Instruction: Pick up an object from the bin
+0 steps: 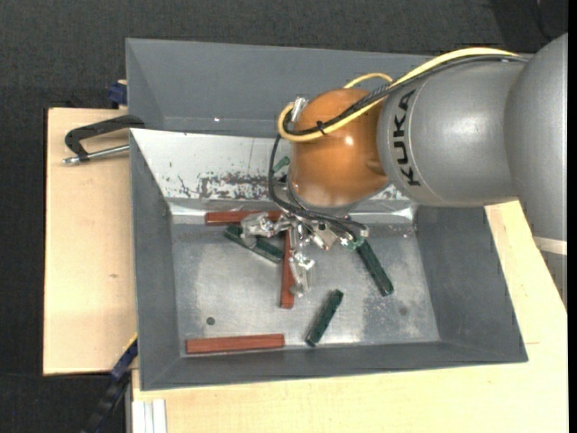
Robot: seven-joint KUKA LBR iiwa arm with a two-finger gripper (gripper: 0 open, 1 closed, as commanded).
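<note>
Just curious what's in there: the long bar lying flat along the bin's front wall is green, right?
No. The camera view shows that bar is reddish-brown, not green; it does lie flat along the front wall of the bin.

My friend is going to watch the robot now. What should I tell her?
Claw: down low in the middle of the bin, right by the middle red-brown stick and the left green stick. I can't see that it grips anything.
Other things: front red-brown stick by the near wall, back red-brown stick, front green stick, right green stick.
Done: the claw has got down to the sticks.
Left: grab one stick and lift it out.
</note>
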